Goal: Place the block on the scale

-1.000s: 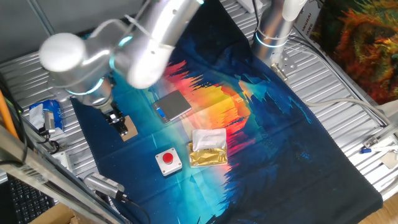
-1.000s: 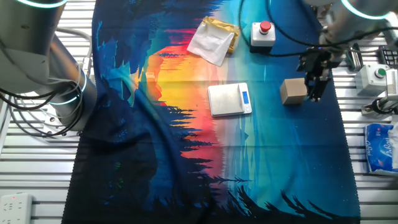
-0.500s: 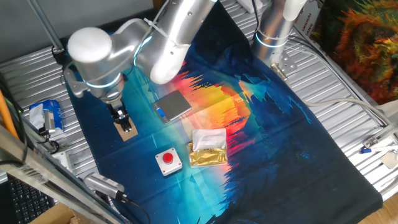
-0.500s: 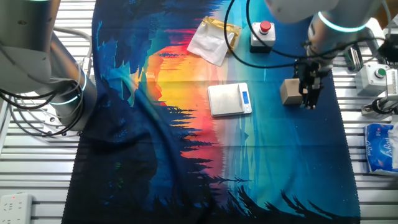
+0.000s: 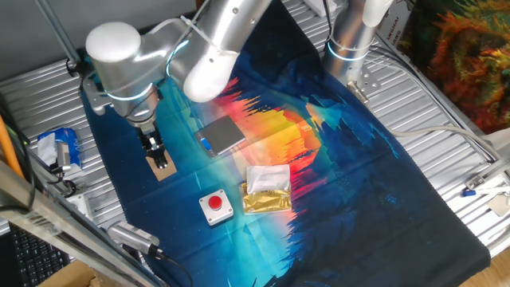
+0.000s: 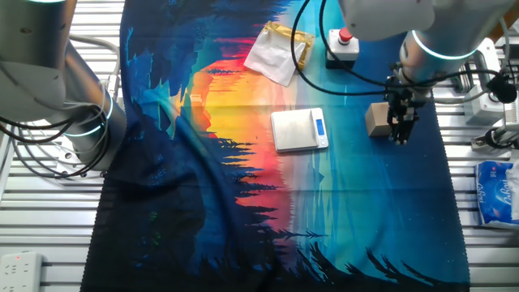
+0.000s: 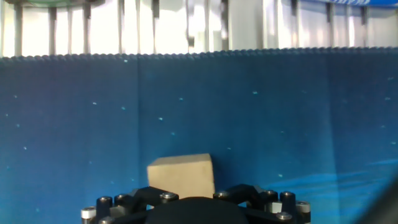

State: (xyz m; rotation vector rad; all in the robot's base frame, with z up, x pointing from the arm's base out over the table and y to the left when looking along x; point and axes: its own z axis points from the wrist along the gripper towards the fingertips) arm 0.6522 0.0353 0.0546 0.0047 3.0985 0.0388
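Observation:
The tan wooden block (image 5: 162, 167) lies on the blue cloth near its left edge. It also shows in the other fixed view (image 6: 378, 119) and low in the hand view (image 7: 181, 176). My gripper (image 5: 151, 147) hangs close over the block's outer side and also shows in the other fixed view (image 6: 401, 128). Its dark fingers point down, are wide apart and hold nothing. The fingertips are hidden in the hand view. The scale (image 5: 221, 135), with a silver top and blue edge, sits mid-cloth apart from the block; it also shows in the other fixed view (image 6: 298, 130).
A white box with a red button (image 5: 215, 206) and a white-and-gold foil packet (image 5: 267, 190) lie on the cloth near the front. A second arm's base (image 5: 349, 40) stands at the back. A tissue pack (image 6: 495, 191) lies off the cloth on the ribbed metal table.
The arm has shifted and my gripper has turned a little but hardly moved, staying right beside the block. The block and scale have not moved.

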